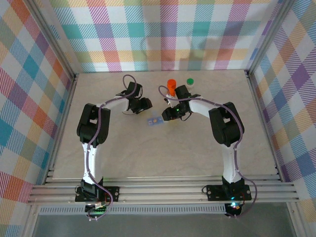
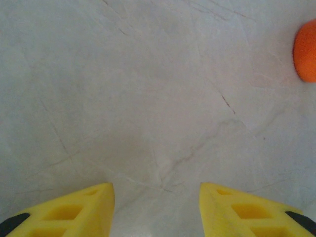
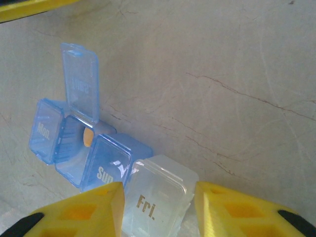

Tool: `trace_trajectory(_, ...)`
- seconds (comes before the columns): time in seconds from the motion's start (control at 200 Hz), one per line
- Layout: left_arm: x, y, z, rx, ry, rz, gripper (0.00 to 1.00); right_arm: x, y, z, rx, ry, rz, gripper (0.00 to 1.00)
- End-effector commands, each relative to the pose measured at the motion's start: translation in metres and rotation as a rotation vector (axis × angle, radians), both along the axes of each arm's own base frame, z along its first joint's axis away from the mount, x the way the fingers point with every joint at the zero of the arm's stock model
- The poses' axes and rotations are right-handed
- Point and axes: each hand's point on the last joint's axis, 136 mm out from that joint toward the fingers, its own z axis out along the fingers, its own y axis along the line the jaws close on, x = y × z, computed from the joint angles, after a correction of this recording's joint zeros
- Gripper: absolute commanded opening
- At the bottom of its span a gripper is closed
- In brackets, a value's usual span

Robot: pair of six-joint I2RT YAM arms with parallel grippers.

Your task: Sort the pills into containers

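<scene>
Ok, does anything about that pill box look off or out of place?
Yes. On the pill box, one lid stands open over an orange pill. The labels run Mon, the open one, Sun, Fri, not weekday order, and the Fri compartment is clear while the rest are blue. No spilled pills visible.
</scene>
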Motion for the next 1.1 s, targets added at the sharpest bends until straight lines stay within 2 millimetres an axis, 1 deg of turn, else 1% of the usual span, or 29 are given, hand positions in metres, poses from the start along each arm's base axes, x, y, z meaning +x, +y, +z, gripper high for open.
trace_trajectory(0.0,-0.018,-0.008,-0.008,-0.006,0.059,-0.055,0.48,-0.002,-0.001,-0.009,-0.013,0.025,0.018,0.42)
trace_trajectory(0.11,-0.026,-0.021,-0.006,-0.053,0.063,-0.111,0.48,0.001,-0.005,-0.012,-0.020,0.029,-0.004,0.42)
trace_trajectory(0.2,-0.031,-0.022,-0.002,-0.064,0.075,-0.123,0.47,0.003,-0.007,-0.013,-0.025,0.031,-0.018,0.42)
trace_trajectory(0.595,-0.044,-0.042,0.036,-0.155,0.041,-0.180,0.40,0.005,-0.014,-0.019,-0.037,0.045,-0.065,0.42)
trace_trajectory(0.66,-0.047,-0.044,0.039,-0.162,0.039,-0.189,0.37,0.006,-0.015,-0.020,-0.039,0.049,-0.073,0.42)
trace_trajectory(0.87,-0.058,-0.054,0.045,-0.192,0.042,-0.220,0.36,0.006,-0.016,-0.021,-0.040,0.056,-0.083,0.42)
trace_trajectory(1.095,-0.072,-0.057,0.050,-0.192,0.038,-0.238,0.36,0.004,-0.017,-0.023,-0.046,0.063,-0.087,0.42)
